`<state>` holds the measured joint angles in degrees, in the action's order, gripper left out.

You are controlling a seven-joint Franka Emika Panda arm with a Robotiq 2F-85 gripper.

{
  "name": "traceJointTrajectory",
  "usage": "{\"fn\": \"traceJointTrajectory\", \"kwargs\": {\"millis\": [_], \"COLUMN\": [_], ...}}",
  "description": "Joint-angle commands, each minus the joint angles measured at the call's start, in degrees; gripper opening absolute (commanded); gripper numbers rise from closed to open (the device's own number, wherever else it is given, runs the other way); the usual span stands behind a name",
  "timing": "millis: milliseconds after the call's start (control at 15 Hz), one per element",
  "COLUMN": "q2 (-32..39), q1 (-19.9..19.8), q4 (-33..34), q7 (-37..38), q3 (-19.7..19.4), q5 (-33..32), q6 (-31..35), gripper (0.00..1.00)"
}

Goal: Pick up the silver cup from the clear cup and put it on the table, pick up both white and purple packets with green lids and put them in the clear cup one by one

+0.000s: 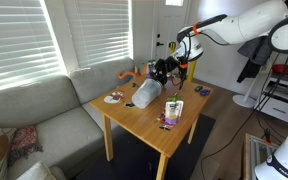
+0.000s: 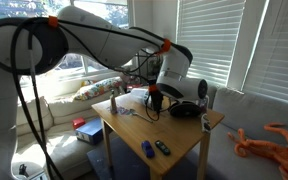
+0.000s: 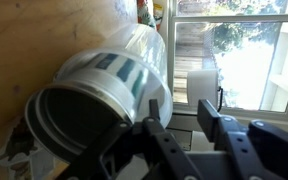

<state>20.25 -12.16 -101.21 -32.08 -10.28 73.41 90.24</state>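
Clear cup (image 3: 124, 62) on side, just beside hand (image 3: 181, 106).

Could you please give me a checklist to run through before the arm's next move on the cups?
1. End effector empty, jaws apart: ok.
2. Silver cup lifted out of the clear cup: not ok, it sits nested inside.
3. Clear cup upright: not ok, it appears to lie on its side on the table.
4. End effector lined up on the silver cup's rim: cannot tell.
5. Both packets located: cannot tell, too small in an exterior view.
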Motion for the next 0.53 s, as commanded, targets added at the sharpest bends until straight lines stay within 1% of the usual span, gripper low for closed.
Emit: {"fn": "traceJointTrajectory", "kwargs": {"millis": [0, 200, 267, 467], "q2": [-1.98, -2.76, -2.99, -3.75], "q1": [0.03, -0.04, -0.1, -0.39], "q4": [0.03, -0.06, -0.04, 0.11], "q7": [0.34, -0.02, -0.08, -0.45], "q3": [0.27, 0.31, 0.29, 0.07], "q5": [-1.25, -0.72, -0.7, -0.6], "q6": [1.3, 1.48, 1.41, 1.55], "gripper": [0.77, 0.97, 1.0, 1.0]}}
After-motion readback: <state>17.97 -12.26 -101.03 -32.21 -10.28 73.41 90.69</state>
